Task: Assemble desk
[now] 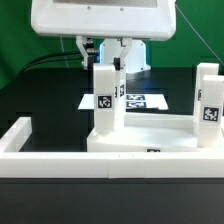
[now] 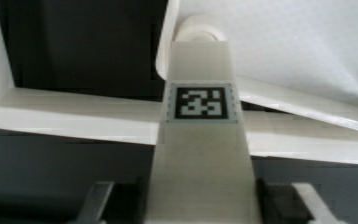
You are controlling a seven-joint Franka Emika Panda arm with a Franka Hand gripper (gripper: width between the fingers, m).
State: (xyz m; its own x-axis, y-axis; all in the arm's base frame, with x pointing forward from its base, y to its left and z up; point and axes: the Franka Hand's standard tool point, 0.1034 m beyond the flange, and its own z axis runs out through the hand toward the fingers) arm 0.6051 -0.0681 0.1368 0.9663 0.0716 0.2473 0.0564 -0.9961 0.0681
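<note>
Spanning the foreground of the exterior view, the long white border wall (image 1: 60, 160) runs along the black table (image 1: 40, 95), turning back at 9 o'clock in a short corner. Just behind it lies the desk's tabletop slab (image 1: 150, 140), flat, with a small tag on its near edge at about 6 o'clock. Farther back, near the scene's centre, the marker board (image 1: 148, 101) lies flat on the table.

Three leg posts stand upright on the slab. Two leg posts stand at 3 o'clock, their tags facing the camera, apart from the claw. The other leg post (image 1: 106, 95) stands near the centre, tagged likewise, directly under the gripper (image 1: 110, 62), which hangs from the arm at 12 o'clock.

Seen from the wrist, this post (image 2: 201, 130) runs straight out between the two fingers (image 2: 105, 200), its rounded far end meeting the slab's pale surface (image 2: 300, 50). The claw is partly closed, its fingers flanking the post's top on both sides, seemingly gripping it; actual contact cannot be confirmed.
</note>
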